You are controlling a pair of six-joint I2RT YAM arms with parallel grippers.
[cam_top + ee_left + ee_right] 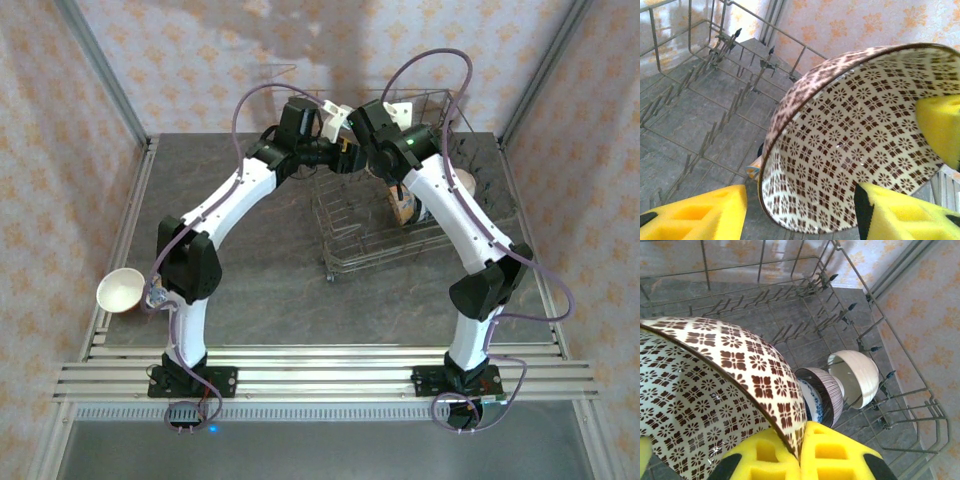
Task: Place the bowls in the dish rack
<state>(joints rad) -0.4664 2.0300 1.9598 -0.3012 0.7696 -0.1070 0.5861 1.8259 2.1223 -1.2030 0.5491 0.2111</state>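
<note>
A brown-and-white patterned bowl (730, 390) hangs tilted over the wire dish rack (840, 310). My right gripper (801, 455) is shut on its rim, one yellow finger inside and one outside. In the left wrist view the same bowl (840, 135) lies between the fingers of my left gripper (800, 215), which is open. Its left finger (695, 215) stands clear of the bowl's outer wall. Four bowls stand on edge in the rack: a cream one (860, 375), a dark striped one (832, 390), a blue-patterned one (811, 402) and an orange-patterned one. Another cream bowl (120, 290) sits on the table's left edge.
The rack (380, 235) stands at the back right of the grey table, with rows of upright tines (700, 110) free to the left of the loaded bowls. Both arms meet above the rack's far side. Patterned walls close in the table on three sides.
</note>
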